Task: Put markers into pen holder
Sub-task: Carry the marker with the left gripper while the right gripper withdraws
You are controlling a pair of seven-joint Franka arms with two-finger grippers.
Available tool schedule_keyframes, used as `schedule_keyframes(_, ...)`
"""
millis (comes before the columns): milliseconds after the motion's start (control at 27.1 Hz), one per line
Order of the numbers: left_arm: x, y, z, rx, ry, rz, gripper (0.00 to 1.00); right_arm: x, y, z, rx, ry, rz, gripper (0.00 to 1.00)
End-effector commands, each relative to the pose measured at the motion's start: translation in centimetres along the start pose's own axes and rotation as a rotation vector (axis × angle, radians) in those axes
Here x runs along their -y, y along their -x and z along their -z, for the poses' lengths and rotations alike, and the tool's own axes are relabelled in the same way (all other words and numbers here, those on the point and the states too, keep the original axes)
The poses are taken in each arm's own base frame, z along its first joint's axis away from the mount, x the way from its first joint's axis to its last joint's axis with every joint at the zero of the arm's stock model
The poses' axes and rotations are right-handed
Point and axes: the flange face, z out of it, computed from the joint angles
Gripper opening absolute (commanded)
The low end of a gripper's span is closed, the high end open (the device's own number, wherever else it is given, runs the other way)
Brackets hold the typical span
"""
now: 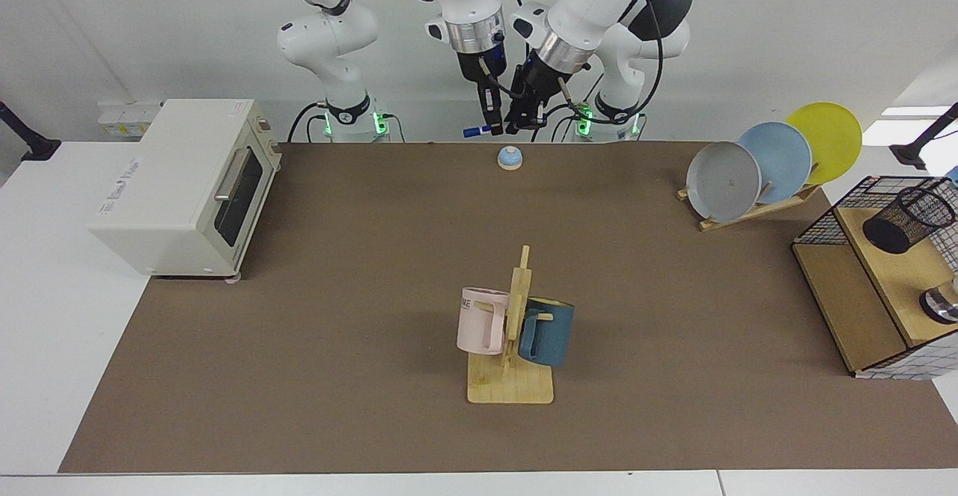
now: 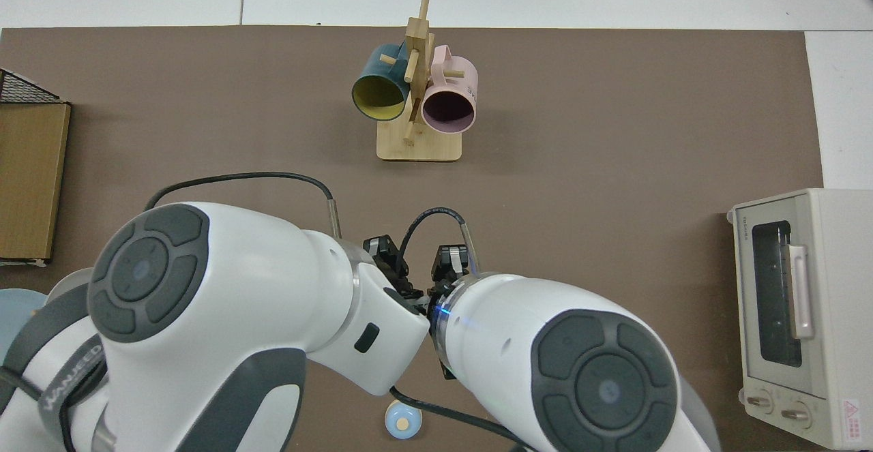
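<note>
Passing the marker (image 1: 477,131) between arms above the tabletop's far edge goes best if the left gripper (image 1: 524,117) pinches firmly before the right gripper (image 1: 491,120), pinching the barrel, lets go. I cannot tell the left's fingers. The marker lies level, parallel to that edge, blue cap toward the toaster oven (image 1: 179,182); the pen holder (image 1: 907,219) sits on the wooden shelf (image 1: 894,271) at the tabletop's side edge.

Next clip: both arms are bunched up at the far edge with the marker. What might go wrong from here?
1. The right gripper holds the marker level, with the left gripper crowded right beside it. A bump or mistimed release might drop it near the bell.
2. The pen holder sits far off inside a wire basket, so the marker may catch its rim or the wires.
</note>
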Motion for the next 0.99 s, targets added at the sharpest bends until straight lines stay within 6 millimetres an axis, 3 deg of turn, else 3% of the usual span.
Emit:
schedule_keyframes(0,0.7,1.3,0.6,-0.017,-0.024,0.042,0.0,0.5,-0.7,-0.2,0.0,0.0,-0.034,1.0)
schedule_keyframes(147,1.0,1.6,0.7,-0.015,-0.031,0.051,0.0,0.7,-1.1,-0.2,-0.011,-0.004,0.0,1.0)
schedule_keyframes(479,1.3,1.8,0.9,-0.017,-0.043,0.129,0.0,1.9,-4.5,0.6,-0.046,0.037,0.193,1.0)
schedule_keyframes(958,1.0,1.3,1.4,0.013,-0.086,0.296,0.0,6.1,-14.2,2.9,-0.06,0.059,0.653,1.0)
